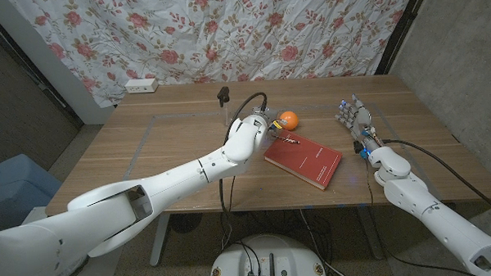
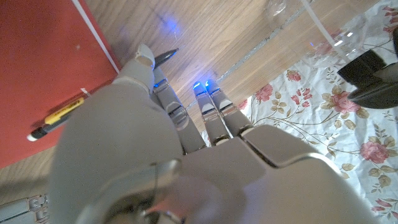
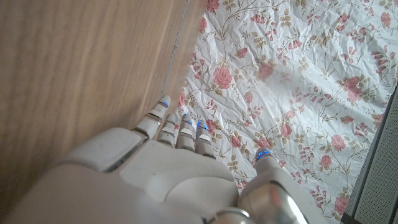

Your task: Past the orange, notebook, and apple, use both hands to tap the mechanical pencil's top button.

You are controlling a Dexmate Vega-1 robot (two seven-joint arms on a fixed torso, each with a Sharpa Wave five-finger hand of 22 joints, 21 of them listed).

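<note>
From the head view, the left arm reaches diagonally across the table [image 1: 148, 150] from its near left corner toward the middle, ending in the left hand [image 1: 257, 128], which hovers over the far corner of the red notebook [image 1: 304, 160]. The pencil [image 1: 288, 139], yellow and black, is held in the left hand over that corner of the notebook, and the orange [image 1: 288, 118] sits on the table right behind it, toward the far edge. Whether the left hand's fingers are spread or curled cannot be told here. The right arm comes in from the near right corner, and the right hand [image 1: 353, 116] stands upright near the right edge, fingers apart and pointing toward the far edge, holding nothing, well apart from the notebook.

In the left wrist view, the left hand [image 2: 180, 118] shows its back and its fingers above the bare wood, with the pencil held in them. One end of the pencil [image 2: 57, 117] is over the notebook [image 2: 43, 62].

In the right wrist view, the right hand [image 3: 180, 155] holds its fingers extended and slightly apart, empty, past the table's far edge toward a flowered cloth [image 3: 292, 74].
</note>
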